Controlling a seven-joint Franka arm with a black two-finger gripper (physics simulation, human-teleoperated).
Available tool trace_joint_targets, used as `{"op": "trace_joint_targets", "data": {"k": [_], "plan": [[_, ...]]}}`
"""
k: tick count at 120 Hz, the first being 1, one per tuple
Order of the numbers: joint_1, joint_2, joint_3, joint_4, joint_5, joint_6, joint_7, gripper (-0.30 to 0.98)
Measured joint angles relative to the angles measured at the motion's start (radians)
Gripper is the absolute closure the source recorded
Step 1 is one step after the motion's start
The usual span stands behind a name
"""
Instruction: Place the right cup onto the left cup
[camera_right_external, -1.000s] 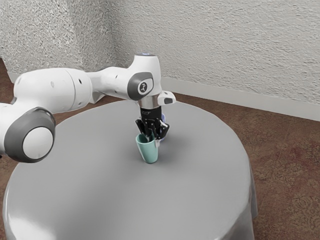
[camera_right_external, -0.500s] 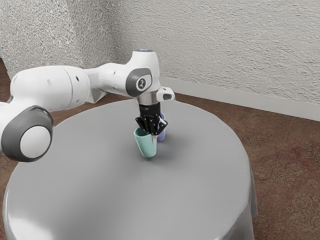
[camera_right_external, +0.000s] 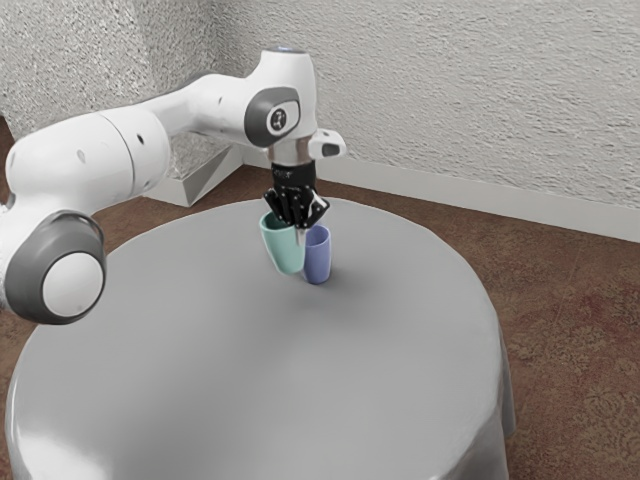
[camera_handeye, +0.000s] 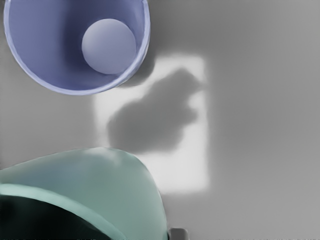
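The gripper (camera_right_external: 299, 232) is closed on the wall of the green cup (camera_right_external: 283, 248), at the rim on the side nearer to the blue cup (camera_right_external: 317, 262). One finger, it seems, goes inside the mouth and the other stays outside. The green cup hangs above the table (camera_right_external: 200, 390), with its mouth up but tilted, so that its bottom leans toward the exterior view's right. The blue cup stands upright on the table, just beside, and the wrist view shows its open mouth and its round inner bottom.

I judge the green cup to be light and stiff, perhaps plastic or thin ceramic; which one, I cannot tell. Its wall looks smooth, so it may be a little slippery, and a hard squeeze is hardly necessary. The rim is a good place to take hold, because it leaves the narrow bottom free to enter the other cup. But this hold is at one side only — the weight hangs off the fingers, and the cup can easily turn around them.

The next move probably asks for a little more height, then to bring the bottom over the blue mouth and lower it slowly. If the tilted bottom catches the blue rim, the light cup below could slide or tip over.
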Motion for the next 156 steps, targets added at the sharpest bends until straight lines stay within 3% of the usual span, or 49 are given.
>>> {"op": "trace_joint_targets", "data": {"k": [16, 37, 69, 111, 129, 156], "plan": [[0.003, 0.044, -0.006, 0.101, 0.035, -0.049, 0.017, 0.78], [0.021, 0.088, -0.094, 0.198, 0.135, -0.087, 0.045, 0.79], [0.06, 0.15, -0.269, 0.296, 0.317, -0.098, 0.085, 0.79], [0.126, 0.199, -0.503, 0.304, 0.572, -0.044, 0.133, 0.79], [0.142, 0.213, -0.519, 0.303, 0.618, -0.022, 0.147, 0.79], [0.171, 0.221, -0.55, 0.304, 0.634, 0.015, 0.165, 0.79]]}}
